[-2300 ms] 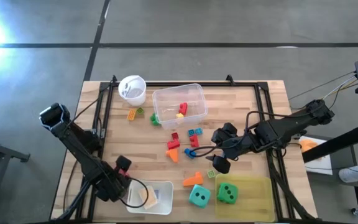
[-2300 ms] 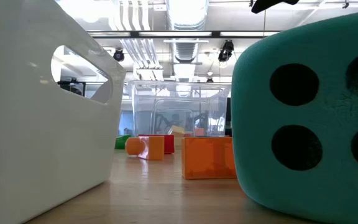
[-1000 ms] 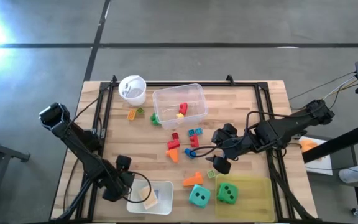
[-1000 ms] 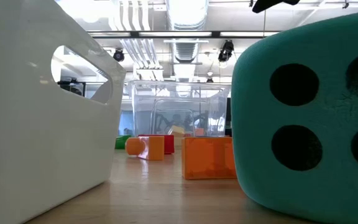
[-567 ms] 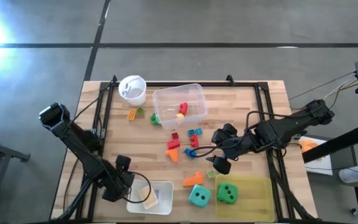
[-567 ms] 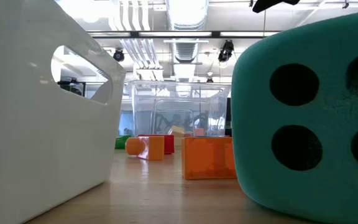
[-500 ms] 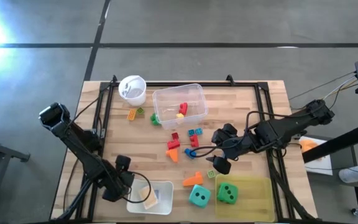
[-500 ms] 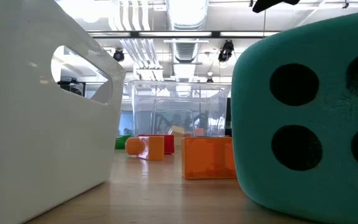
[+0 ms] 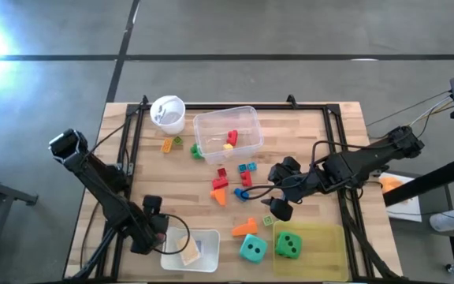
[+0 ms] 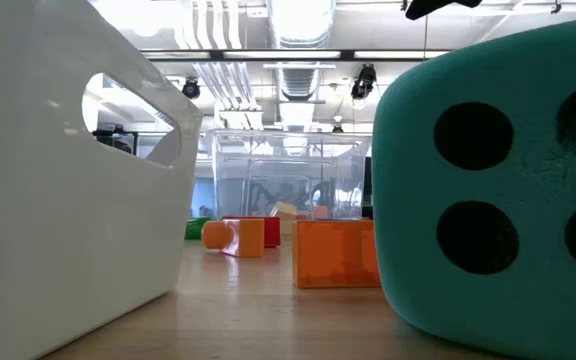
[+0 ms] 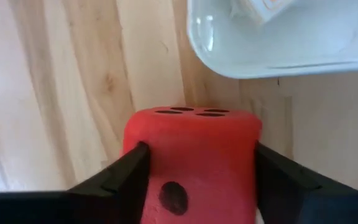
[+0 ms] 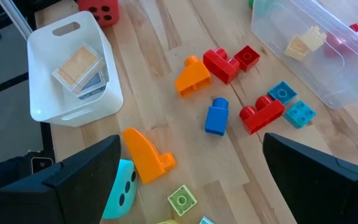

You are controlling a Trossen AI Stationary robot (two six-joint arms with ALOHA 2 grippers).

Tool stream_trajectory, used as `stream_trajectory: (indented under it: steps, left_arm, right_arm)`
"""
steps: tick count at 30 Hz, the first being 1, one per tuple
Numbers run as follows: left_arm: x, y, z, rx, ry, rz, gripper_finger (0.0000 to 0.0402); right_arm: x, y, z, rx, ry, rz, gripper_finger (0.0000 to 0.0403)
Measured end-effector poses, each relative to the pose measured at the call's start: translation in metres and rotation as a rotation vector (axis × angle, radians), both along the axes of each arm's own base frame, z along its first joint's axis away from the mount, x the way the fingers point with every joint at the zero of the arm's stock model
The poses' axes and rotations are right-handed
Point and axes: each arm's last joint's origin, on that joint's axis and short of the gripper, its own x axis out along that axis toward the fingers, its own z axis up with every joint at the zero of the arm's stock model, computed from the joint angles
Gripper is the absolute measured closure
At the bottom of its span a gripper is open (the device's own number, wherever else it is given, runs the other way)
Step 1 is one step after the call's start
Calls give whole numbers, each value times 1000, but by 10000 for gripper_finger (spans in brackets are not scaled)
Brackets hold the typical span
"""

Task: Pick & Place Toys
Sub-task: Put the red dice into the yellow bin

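The table (image 9: 333,134) is pale, smooth wood with visible grain. The red die (image 11: 191,158) looks matt and soft, like foam, as does the teal die (image 10: 498,200). The tub (image 9: 227,134) is clear glossy plastic; the white bin (image 12: 73,93) is smooth plastic.

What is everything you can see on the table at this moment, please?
table: one, light wood, under everything
white cup: one, white, back-left
clear tub: one, clear, beside the cup, red and yellow blocks inside
loose blocks: several, red, orange, blue, green, mid-table
teal die: one, teal, front edge
green die: one, green, in the tray
tray: one, yellow-green, front-right
white bin: one, white, front-left
flat tiles: a few, tan, in the bin
red die: one, red, beside the bin
left end effector: dark, at the red die
right end effector: dark, open, above the loose blocks
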Motion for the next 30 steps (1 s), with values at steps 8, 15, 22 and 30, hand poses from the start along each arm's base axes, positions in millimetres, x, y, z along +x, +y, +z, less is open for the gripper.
stream_trajectory:
  steps: [8, 15, 22, 30]
  left_arm:
    - [-4, 5, 12, -24, -48, 52, 347]
    - [-3, 6, 12, -28, -48, 61, 364]
    - [-4, 8, 16, -51, -44, 85, 387]
    - [-13, 20, 29, -27, -87, 183, 398]
  right_arm:
    - [0, 0, 0, 0, -1, 0, 18]
    - [0, 0, 0, 1, -2, -1, 18]
    - [0, 0, 0, 1, -2, -1, 18]
    - [0, 0, 0, 2, -4, -1, 18]
